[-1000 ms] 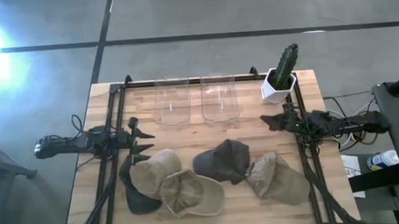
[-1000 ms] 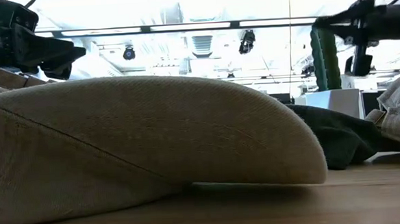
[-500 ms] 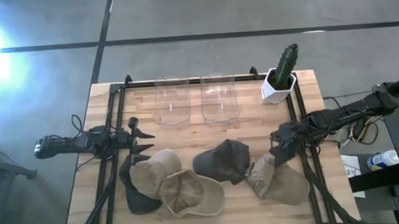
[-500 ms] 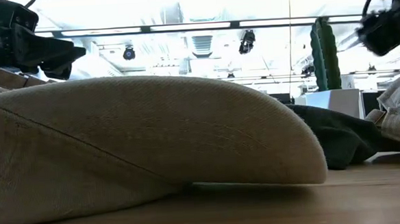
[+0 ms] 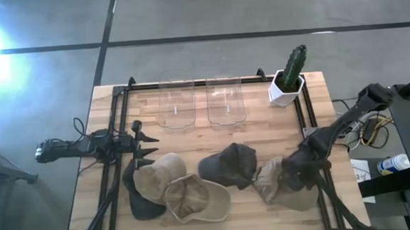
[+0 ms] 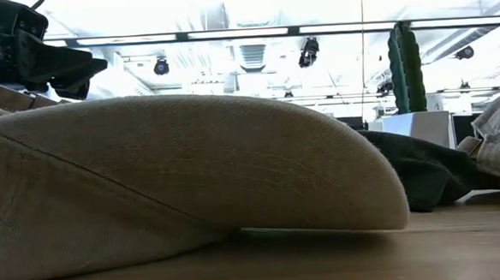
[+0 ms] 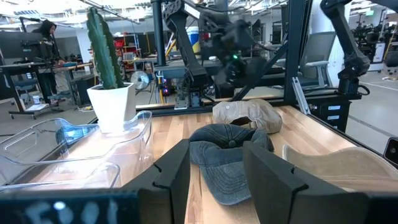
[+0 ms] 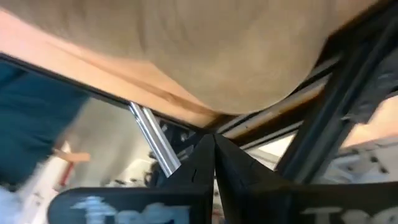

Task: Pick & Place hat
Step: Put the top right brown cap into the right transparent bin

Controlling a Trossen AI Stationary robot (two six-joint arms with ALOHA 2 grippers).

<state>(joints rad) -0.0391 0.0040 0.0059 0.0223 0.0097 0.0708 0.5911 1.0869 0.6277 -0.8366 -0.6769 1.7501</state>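
1. Five hats lie in a row along the table's (image 5: 82,208) near edge. Right gripper (image 5: 297,175) is low over the rightmost one, the tan hat (image 5: 280,185); in its own wrist view the fingertips (image 8: 210,149) meet with no cloth between them, so it is pinched together on nothing.
2. Risk: closing on the tan hat from a shut start. Fingers would only press the crown flat and slide off. They likely need to spread before contact.
3. Risk: snagging the neighbour. The dark hat (image 5: 229,165) touches the tan hat's side; a grab near that seam could drag both.
4. Risk: frame contact. The black rail (image 5: 322,186) runs just beside the gripper; a sideways lift could catch it.
5. Left gripper (image 5: 144,139) waits at the table's left side, fingers spread, holding nothing, near the clear bins (image 5: 201,102).
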